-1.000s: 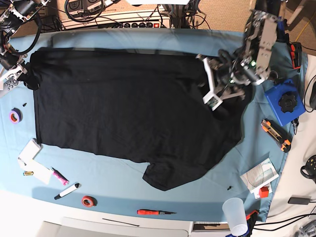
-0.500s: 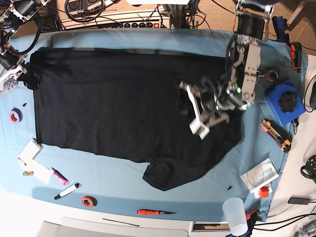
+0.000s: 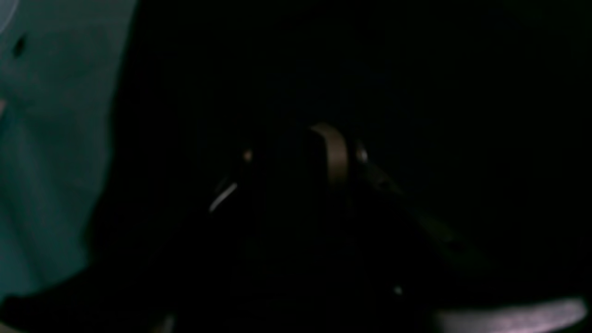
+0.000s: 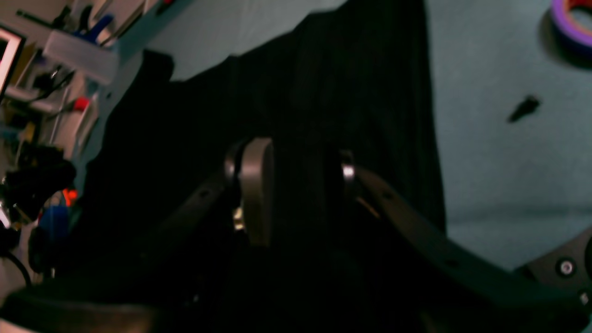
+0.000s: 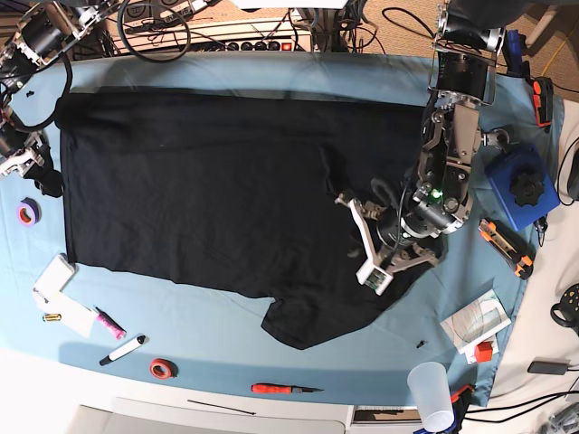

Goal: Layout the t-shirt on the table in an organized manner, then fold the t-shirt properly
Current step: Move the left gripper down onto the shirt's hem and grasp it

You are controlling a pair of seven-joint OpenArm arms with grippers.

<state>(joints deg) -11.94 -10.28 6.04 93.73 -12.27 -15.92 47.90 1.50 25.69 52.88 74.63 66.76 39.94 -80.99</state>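
The black t-shirt [image 5: 199, 181] lies spread wide on the light blue table [image 5: 226, 316], with one sleeve jutting toward the front edge. My left gripper [image 5: 364, 242] hovers low over the shirt's right part, where a fold of fabric is bunched beside it. In the left wrist view its fingers [image 3: 335, 152] are nearly lost in black cloth, and the gripper [image 3: 291, 155] is part open above it. My right gripper [image 5: 38, 176] sits at the shirt's left edge. In the right wrist view the gripper [image 4: 300, 178] has black fabric well below the empty gap between its pads.
A purple tape roll [image 5: 27, 213] lies just in front of the right gripper. A blue box [image 5: 518, 185] and an orange cutter [image 5: 505, 246] sit right of the left arm. A plastic cup [image 5: 432, 396], red screwdriver [image 5: 280, 389], red tape [image 5: 162, 368] and markers line the front edge.
The left gripper swept from the shirt's upper right down and inward over it, leaving the fabric and its right edge where they were. The right gripper slid slightly toward the front.
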